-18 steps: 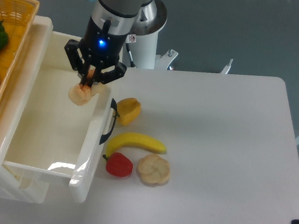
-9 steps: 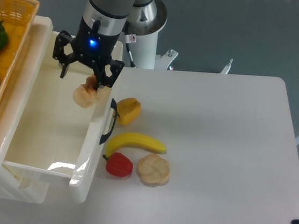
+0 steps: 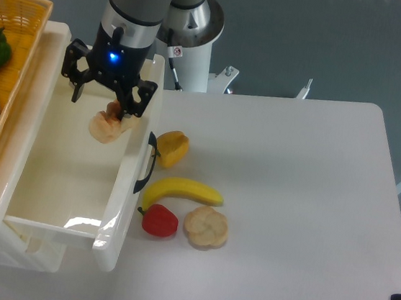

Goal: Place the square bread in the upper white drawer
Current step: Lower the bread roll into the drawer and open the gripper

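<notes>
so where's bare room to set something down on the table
The whole right half of the table, right of the banana, is bare. It is crowded beside the drawer, where the banana, red fruit and round bread cluster.

Even, bright overhead light is filling the scene, and the white table [image 3: 288,203] is showing only faint, soft shadows under the fruit. A patch of glare is shining on the glossy floor and front lip of the upper white drawer [image 3: 83,222], and a small blue indicator is glowing on the gripper [image 3: 105,99]. Everything is looking sharp, with no motion blur showing.
</notes>
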`<state>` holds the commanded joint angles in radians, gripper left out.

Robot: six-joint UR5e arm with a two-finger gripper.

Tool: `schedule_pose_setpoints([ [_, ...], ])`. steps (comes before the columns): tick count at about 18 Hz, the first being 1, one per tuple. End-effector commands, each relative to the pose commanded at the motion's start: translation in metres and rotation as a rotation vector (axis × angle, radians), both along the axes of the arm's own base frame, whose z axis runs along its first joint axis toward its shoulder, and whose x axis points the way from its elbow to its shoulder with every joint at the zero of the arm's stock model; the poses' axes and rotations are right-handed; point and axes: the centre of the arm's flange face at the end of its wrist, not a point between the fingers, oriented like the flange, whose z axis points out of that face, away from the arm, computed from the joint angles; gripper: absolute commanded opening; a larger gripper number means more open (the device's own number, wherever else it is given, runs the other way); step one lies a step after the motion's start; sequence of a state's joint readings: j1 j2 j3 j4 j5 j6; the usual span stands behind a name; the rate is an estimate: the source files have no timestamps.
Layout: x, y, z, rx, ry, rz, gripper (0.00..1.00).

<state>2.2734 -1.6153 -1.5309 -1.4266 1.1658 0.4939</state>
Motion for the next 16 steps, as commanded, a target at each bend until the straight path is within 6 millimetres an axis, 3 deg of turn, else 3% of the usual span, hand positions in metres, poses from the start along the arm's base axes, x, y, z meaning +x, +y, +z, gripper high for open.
schedule_pose_setpoints([
  [2,0.002,0.001,-0.001,-0.001,-0.001,-0.003,0.85],
  [6,0.002,0.000,0.000,0.000,0.004,-0.004,1.00],
  [16,0.013,0.009,-0.007,-0.009,-0.007,-0.032,1.00],
])
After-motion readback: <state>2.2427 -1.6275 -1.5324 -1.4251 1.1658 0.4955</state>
